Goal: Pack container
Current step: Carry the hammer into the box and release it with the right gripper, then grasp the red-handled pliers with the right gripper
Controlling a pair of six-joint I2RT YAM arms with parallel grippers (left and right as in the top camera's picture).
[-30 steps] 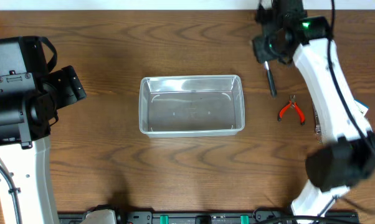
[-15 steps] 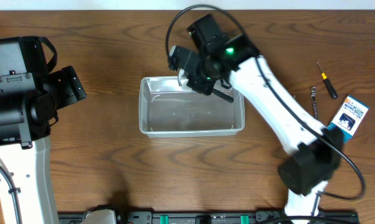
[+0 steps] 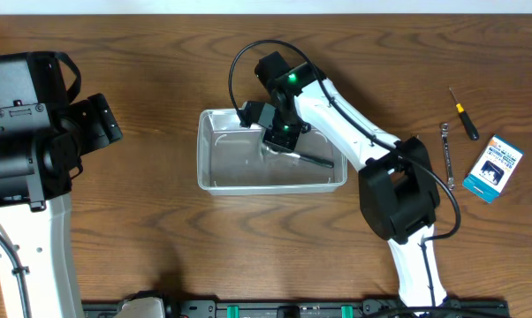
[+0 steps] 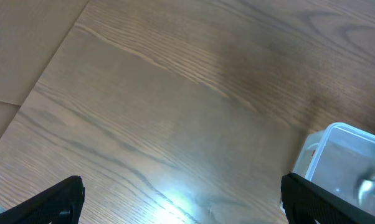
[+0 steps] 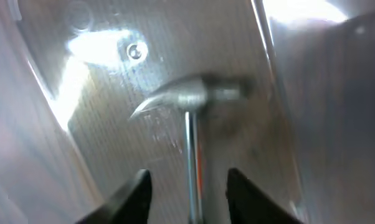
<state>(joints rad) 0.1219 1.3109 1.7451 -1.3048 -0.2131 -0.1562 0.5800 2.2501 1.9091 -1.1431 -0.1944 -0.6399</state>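
The clear plastic container [image 3: 204, 152] sits mid-table. My right gripper [image 3: 279, 140] reaches down inside it at its back middle. In the right wrist view the jaws [image 5: 189, 179] are open, with the shaft of a hammer between them and a gap on each side. The hammer's metal head [image 5: 194, 96] rests on the container floor [image 5: 106, 124]. Its black handle [image 3: 316, 160] shows in the overhead view. My left gripper [image 4: 181, 199] is open and empty over bare table, left of the container's corner [image 4: 343, 155].
A small screwdriver [image 3: 465, 113], a slim metal tool [image 3: 445, 146] and a blue-and-white box [image 3: 494, 167] lie at the far right. The left arm's base stands at the left edge.
My right arm swung from the back right to the container with the black-handled hammer and lowered into it. The jaws now stand open around the shaft. The left arm has not moved.
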